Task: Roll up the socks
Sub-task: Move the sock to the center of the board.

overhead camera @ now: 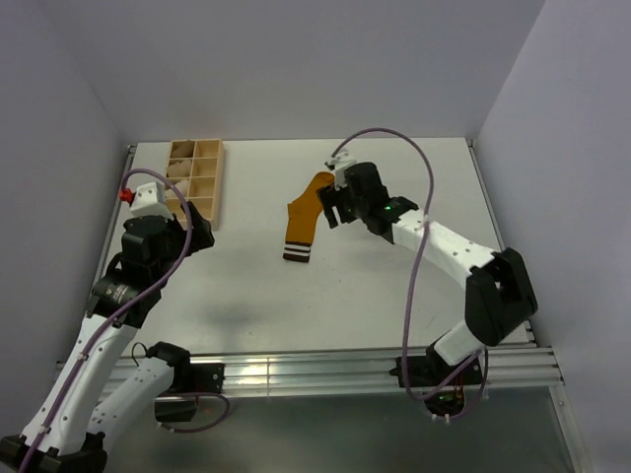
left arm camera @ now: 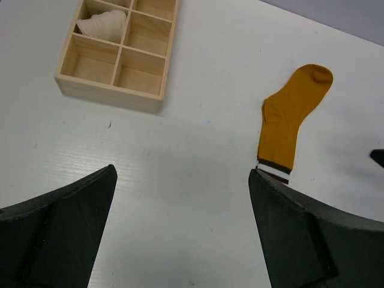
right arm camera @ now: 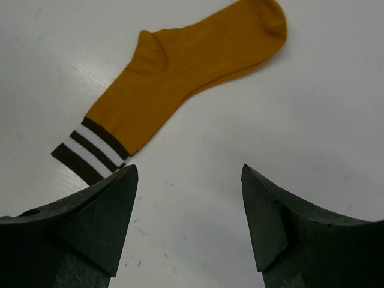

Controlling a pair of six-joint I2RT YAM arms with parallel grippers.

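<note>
The bench [overhead camera: 394, 286] is a white surface walled in on three sides, with both arms reaching in from its near edge. A wooden box [overhead camera: 213, 187] with small compartments sits at the far left; the left wrist view shows a pale rolled bundle [left arm camera: 102, 24] in one of them.

The sock [overhead camera: 299, 225] lies flat and unrolled near the middle of the bench, well apart from the box. Its toe points far and slightly right, and its striped brown cuff is at the near end. Only one sock shows.

The right end effector [right arm camera: 189, 171] hangs just to the right of the sock, level with its heel. Its fingers are spread with nothing between them. In its own view the cuff lies just beside one fingertip, and whether they touch cannot be told. The left end effector [left arm camera: 182, 174] is held back on the left, near the box, fully wide and empty, and it looks across the bench at the sock.

Rolling has probably not begun; this looks like the approach to a first grasp. The next move calls for lowering the right fingers over one end of the sock and pinching the thin fabric off the bench. That end can then be turned over onto the rest. The left arm would likely need to come across and pin the other end.
</note>
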